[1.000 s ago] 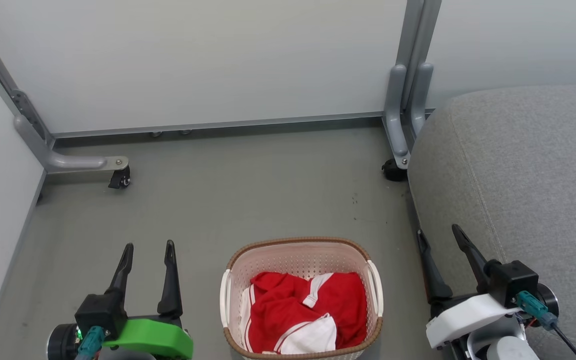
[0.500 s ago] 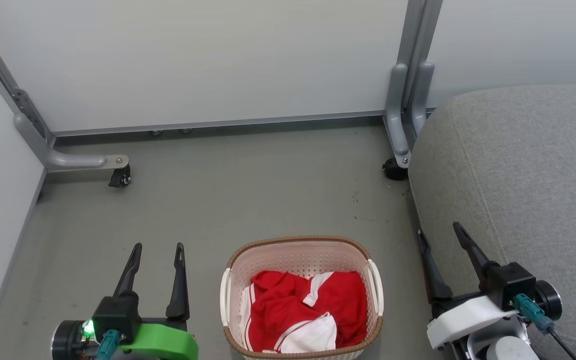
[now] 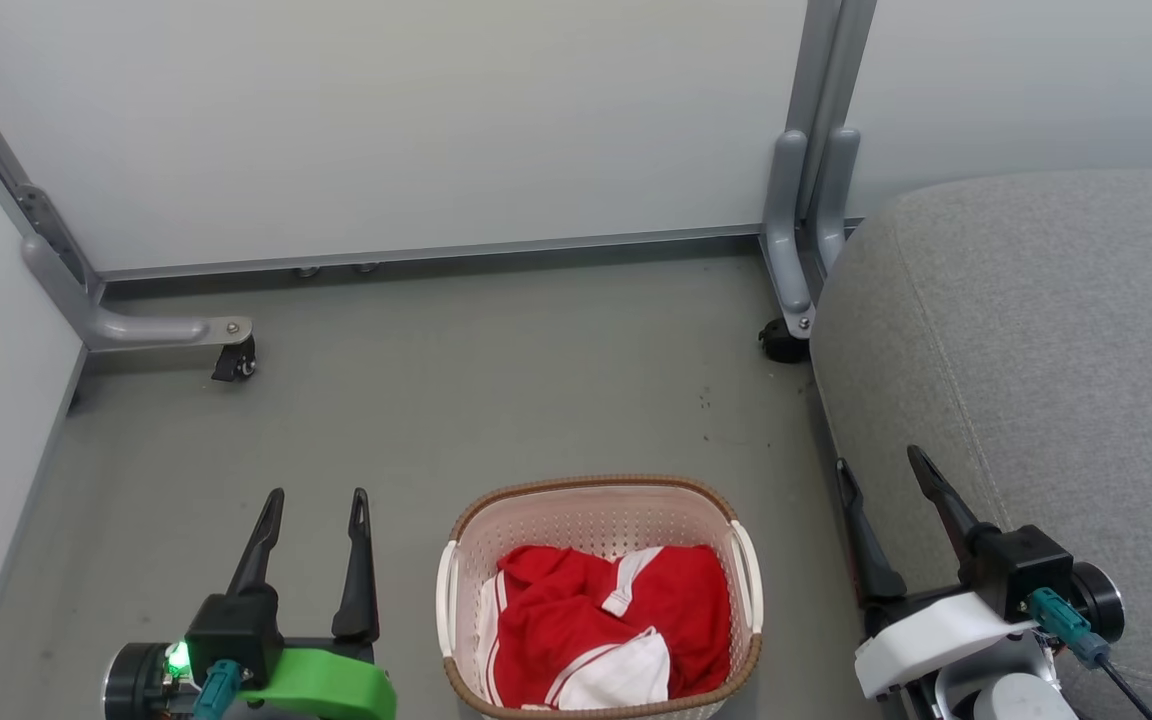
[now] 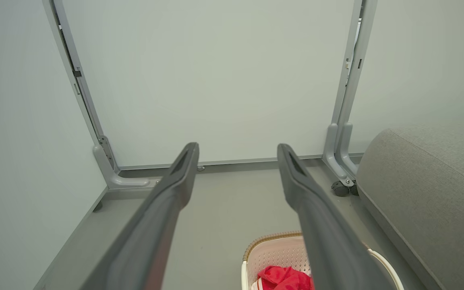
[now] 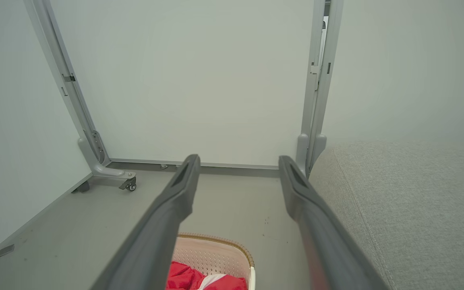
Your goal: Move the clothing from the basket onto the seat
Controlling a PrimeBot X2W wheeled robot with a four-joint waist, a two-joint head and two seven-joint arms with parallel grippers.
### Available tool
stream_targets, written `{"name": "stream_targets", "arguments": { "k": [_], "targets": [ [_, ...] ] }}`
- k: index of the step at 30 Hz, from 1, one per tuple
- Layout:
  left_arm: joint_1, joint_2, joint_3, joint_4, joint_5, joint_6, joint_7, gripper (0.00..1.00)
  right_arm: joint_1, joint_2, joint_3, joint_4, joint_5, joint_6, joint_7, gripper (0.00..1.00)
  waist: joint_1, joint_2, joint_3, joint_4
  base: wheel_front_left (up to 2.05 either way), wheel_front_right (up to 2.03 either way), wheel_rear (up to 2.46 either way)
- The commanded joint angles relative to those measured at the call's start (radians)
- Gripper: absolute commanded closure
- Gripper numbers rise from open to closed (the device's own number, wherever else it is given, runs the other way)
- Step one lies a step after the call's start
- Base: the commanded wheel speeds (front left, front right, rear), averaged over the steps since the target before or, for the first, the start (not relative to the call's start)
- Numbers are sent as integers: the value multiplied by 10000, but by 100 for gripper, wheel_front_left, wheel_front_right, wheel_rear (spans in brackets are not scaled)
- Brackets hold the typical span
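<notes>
The cream-white basket (image 3: 596, 510) with a brown rim stands on the floor at the bottom centre of the head view. Red clothing with white trim (image 3: 606, 625) lies crumpled inside it; the basket (image 4: 272, 251) and clothing (image 4: 282, 278) also show low in the left wrist view, and the basket (image 5: 212, 251) with clothing (image 5: 183, 276) in the right wrist view. The grey seat (image 3: 1046, 360) fills the right side. My left gripper (image 3: 318, 498) is open to the left of the basket. My right gripper (image 3: 876, 462) is open between basket and seat, holding nothing.
White partition panels close off the back and left. Their grey metal feet carry castors, one castor (image 3: 234, 360) at the back left and another castor (image 3: 781, 342) beside the seat's far corner. Grey floor (image 3: 496, 400) stretches beyond the basket.
My left gripper moved slightly right and lower in view. The head camera shifted a little, sliding the scene leftward. The clothing and basket have not been touched.
</notes>
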Motion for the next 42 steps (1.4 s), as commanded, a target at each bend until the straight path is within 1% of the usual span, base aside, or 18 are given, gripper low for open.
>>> {"name": "stream_targets", "arguments": {
  "k": [1,10,17,21,24,28,32,36,40,42],
  "targets": [
    [62,67,17,2,19,54,-38,0,79,-41,5,-1,66,1,-34,0,0,0,-2,-7,0,0,0],
    [199,65,18,127,62,11,-36,0,98,-42,59,-3,98,1,-33,0,0,0,83,-186,0,0,0],
    [-145,64,-125,497,186,-122,-36,0,-123,-39,-57,-86,-17,1,-33,0,0,0,775,-418,0,0,0],
    [-733,64,-103,621,-95,-210,-36,0,-691,-35,-240,-274,-104,1,-33,0,0,0,1940,-546,0,0,0],
    [-1456,64,-185,900,86,-340,-36,0,-1193,-38,-313,-401,-149,-1,-33,0,0,0,2882,-574,0,0,0],
    [-2501,64,-291,1486,-236,-633,-25,0,-1882,-33,-486,-627,-135,1,-33,0,0,0,4071,-585,0,0,0],
    [-3592,58,-709,2351,75,-928,-25,0,-2434,-36,-575,-802,-221,-1,-33,0,0,0,5028,-651,0,0,0],
    [-4704,141,-1265,3239,428,-1098,-25,0,-2999,-38,-602,-1045,-296,-1,-33,0,0,0,5913,-775,0,0,0],
    [-5918,427,-2171,4193,885,-1159,-25,0,-3541,-35,-572,-1349,-366,1,-33,0,0,0,6773,-958,0,0,0],
    [-6531,631,-2840,4722,1013,-1171,-25,0,-3818,-35,-519,-1515,-355,1,-33,0,0,0,7192,-1113,0,0,0]
  ]
}}
